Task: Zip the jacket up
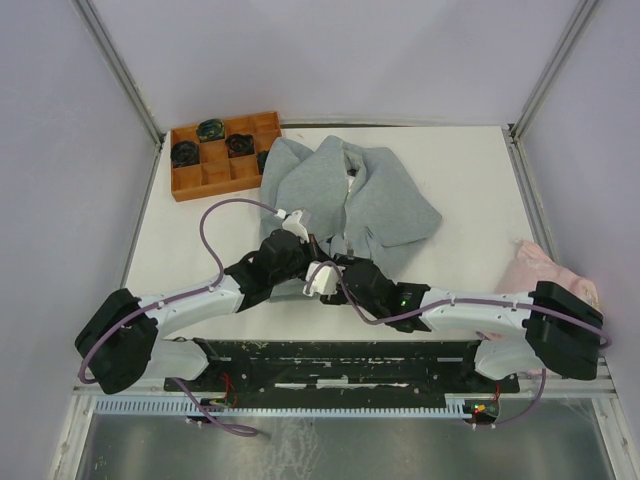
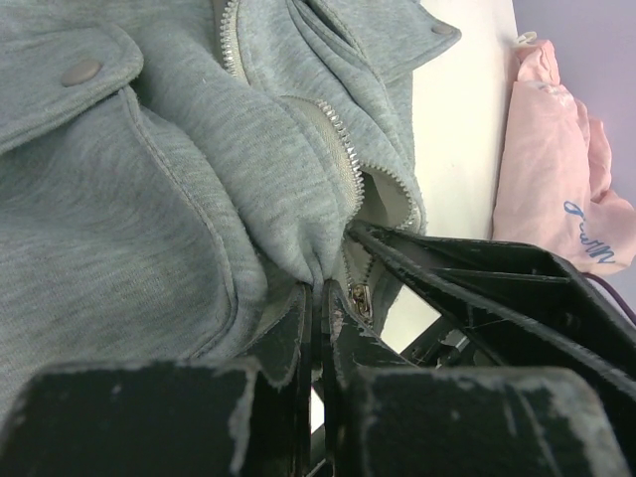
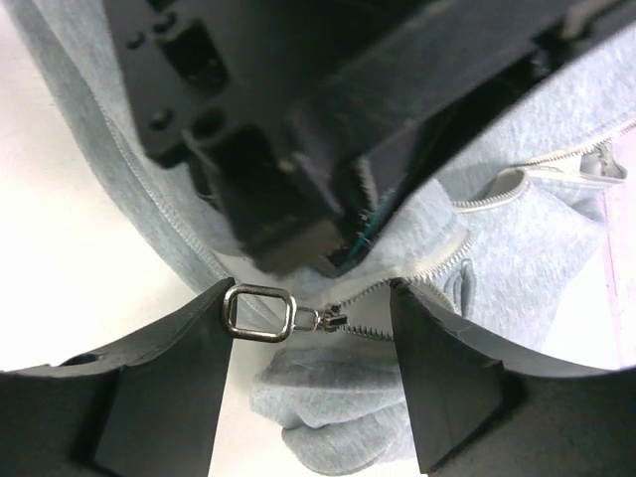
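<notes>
Top view, jacket: the grey jacket (image 1: 350,195) lies on the white desk (image 1: 470,200), centre and far. Its long axis runs near to far, with the hem at the near end and the front opening facing up.
Top view, arms: the left end effector (image 1: 315,243) and right end effector (image 1: 338,262) meet at the near hem.
Top view, surroundings: an orange compartment tray (image 1: 225,155) sits far left, and a pink cloth (image 1: 545,270) near right.
Left wrist, grip: the fingers are together, pinching a fold of grey hem beside the slider (image 2: 360,298).
Left wrist, zipper: the zipper (image 2: 348,159) is joined at the slider, its tooth rows apart above it.
Right wrist, grip: the fingers are apart and clamp nothing.
Right wrist, pull ring: the metal pull ring (image 3: 258,313) lies just beside one finger, with the slider between the two fingers.
</notes>
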Robot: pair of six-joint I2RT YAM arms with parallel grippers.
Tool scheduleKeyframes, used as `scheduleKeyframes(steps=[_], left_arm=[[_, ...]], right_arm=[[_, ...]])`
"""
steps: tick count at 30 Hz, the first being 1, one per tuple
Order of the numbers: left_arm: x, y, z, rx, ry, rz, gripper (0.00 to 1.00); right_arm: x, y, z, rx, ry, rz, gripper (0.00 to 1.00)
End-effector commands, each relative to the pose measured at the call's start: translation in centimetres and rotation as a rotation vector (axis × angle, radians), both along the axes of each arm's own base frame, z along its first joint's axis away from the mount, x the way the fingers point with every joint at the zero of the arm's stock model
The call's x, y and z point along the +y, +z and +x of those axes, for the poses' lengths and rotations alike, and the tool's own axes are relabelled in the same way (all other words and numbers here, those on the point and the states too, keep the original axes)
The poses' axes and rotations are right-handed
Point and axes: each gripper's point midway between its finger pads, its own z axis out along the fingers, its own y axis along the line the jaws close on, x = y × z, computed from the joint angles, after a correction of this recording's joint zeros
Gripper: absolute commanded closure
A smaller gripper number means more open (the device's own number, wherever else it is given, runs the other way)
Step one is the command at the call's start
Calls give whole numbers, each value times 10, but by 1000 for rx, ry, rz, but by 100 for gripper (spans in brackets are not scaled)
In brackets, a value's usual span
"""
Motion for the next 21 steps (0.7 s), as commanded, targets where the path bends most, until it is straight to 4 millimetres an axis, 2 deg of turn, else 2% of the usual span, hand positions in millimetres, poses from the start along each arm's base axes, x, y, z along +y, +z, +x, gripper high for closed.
scheduleKeyframes(steps=[1,7,15,21], left_arm=[[-7,23,7,-27,12,-64,97],[-4,17,7,-26,20,-37,97],[-3,12,7,-23,20,-21,97],[-2,11,7,-24,17,-14,97]], right_arm=[[-1,39,8,-56,-62,94,32],[-1,42,1,-9,-55,111,43],[10,48,-13,74,2,155,60],[12,55,-21,132,24,211,65]])
